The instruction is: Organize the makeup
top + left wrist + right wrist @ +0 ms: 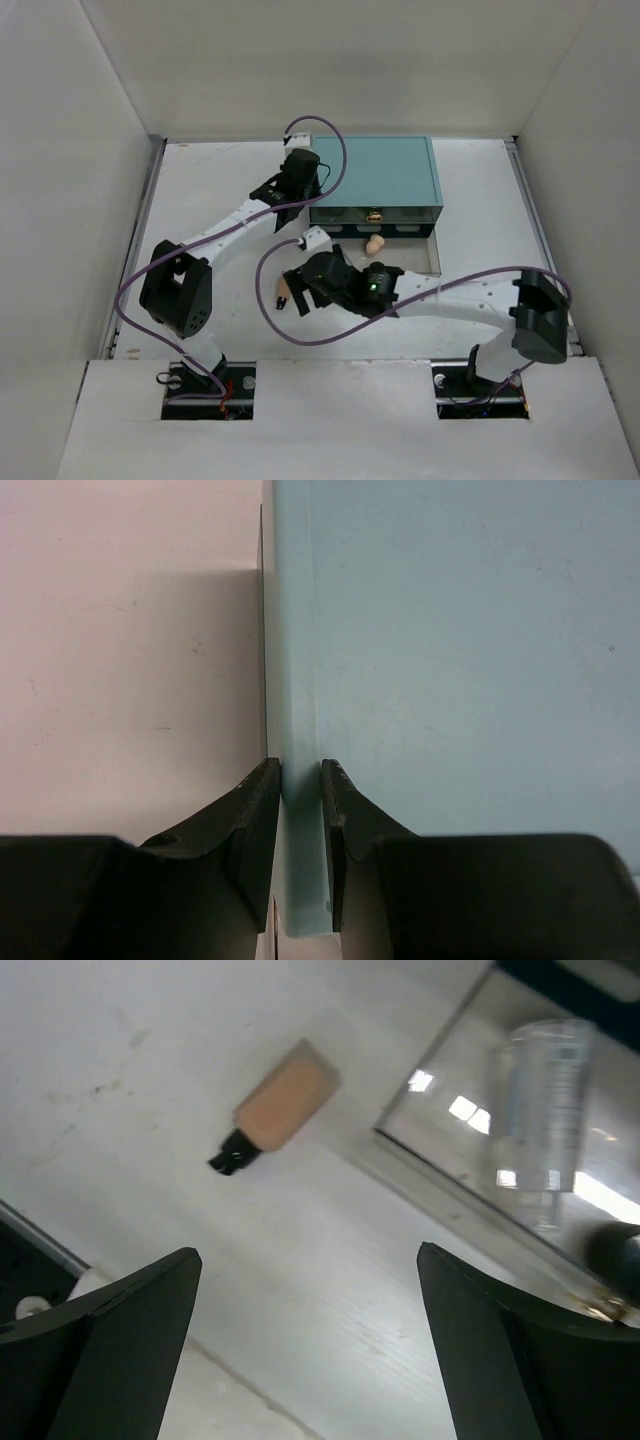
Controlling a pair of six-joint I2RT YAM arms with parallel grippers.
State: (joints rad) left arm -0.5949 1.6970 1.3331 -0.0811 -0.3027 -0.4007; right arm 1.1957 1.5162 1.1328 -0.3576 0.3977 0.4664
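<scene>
Left arm (pixel 230 225): base near left, elbow bent high at left side, forearm reaches far, toward middle. Left gripper (pixel 300 775): points straight down, two dark fingers (pixel 255 815) pressed almost together, only thin gap between tips. Right arm (pixel 470 295): base near right, elbow out at right side, forearm low, stretched left across middle. Right gripper (pixel 310 1258): tilted down, tips spread wide, well apart.
</scene>
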